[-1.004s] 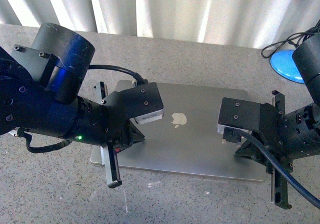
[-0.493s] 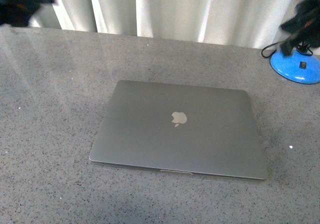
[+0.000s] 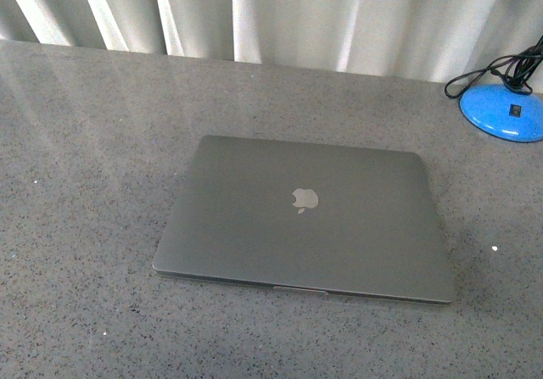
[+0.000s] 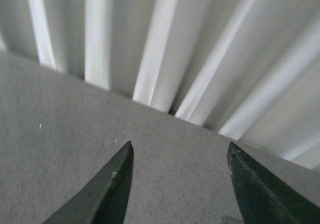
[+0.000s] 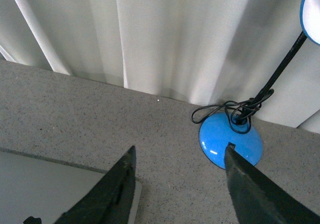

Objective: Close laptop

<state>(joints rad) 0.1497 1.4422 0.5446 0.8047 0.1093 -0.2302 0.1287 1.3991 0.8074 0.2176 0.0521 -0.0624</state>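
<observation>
Laptop [image 3: 301, 218] lies flat near the middle of the grey speckled table [image 3: 76, 158], lid down on its base and apple logo [image 3: 304, 199] facing up, so keys and screen are hidden. The right wrist view shows only one corner of it, the rest being cut off by the frame edge and by a dark finger. Both grippers are seen only through their own wrist cameras, and only as finger ends. The left gripper [image 4: 180, 144] has its two fingers spread wide apart with nothing between them, above bare table near the pleated white curtain [image 3: 280, 14]; this view is somewhat blurred. The right gripper [image 5: 180, 150] is likewise spread wide and empty, raised clear of the table. A blue lamp base [image 3: 502, 112] stands at the far right of the table, well apart from the laptop and partly cut off in the front view. A black cord [image 3: 488, 72] loops beside it. The lamp head [image 5: 311, 8] is mostly out of frame. Nothing rests on the lid.
</observation>
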